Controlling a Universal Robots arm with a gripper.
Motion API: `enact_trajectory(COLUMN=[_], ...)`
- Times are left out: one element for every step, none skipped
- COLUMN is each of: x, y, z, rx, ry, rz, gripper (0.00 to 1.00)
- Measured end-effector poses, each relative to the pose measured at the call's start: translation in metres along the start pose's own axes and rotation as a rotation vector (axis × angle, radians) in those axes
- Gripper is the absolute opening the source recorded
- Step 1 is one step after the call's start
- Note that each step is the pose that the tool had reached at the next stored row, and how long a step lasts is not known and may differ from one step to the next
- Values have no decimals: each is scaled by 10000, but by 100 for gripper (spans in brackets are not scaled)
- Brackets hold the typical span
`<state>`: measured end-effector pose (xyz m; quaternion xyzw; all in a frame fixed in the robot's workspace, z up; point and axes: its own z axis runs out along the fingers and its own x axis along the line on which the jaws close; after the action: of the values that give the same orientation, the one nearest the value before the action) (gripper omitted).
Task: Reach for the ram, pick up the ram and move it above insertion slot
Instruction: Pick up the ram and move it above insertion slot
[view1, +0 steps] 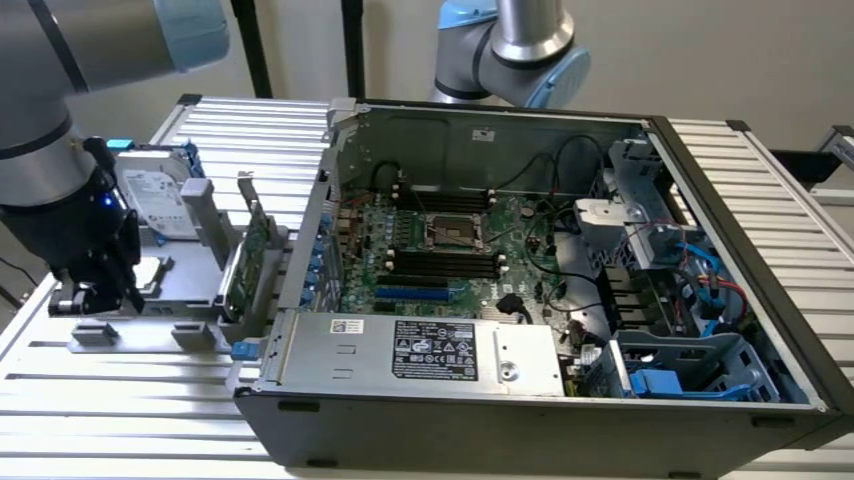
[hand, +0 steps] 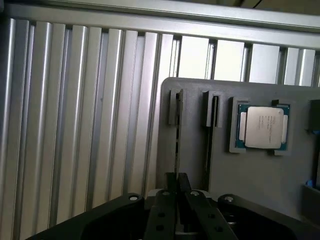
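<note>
hand (hand: 176, 178): clenched on the thin edge of the ram (hand: 176, 142), it seems
risk: a tilted pull could jam it in the holder slot (hand: 173, 107) — or twist it out of the grip
</note>
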<state>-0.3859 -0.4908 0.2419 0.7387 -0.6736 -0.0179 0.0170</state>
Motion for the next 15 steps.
enact_trajectory(x=[1,2,3,4,6,8,11,13,15,18,20,23,26,28,30], y=[-5,-10,-18,-29,-43,-58,-79,-98,-116,-135,-154,-174,-200,-226,-251], z=[-45,-95,-140,-187,-230,-276,-326,-372,-418,-463,-510,-555,-604,-649,-696], rx=[1,-1,-1,-1,1,-2,0,-1,-2,1,-1,-1,-1,0,-2], ry=[-1,0,0,-1,-2,0,-1,-1,0,-2,-1,-1,0,-2,0], rz=[-1,0,1,1,0,1,0,1,1,1,1,1,1,1,1], gripper=[14,14,14,14,14,14,14,14,14,14,14,14,14,14,14])
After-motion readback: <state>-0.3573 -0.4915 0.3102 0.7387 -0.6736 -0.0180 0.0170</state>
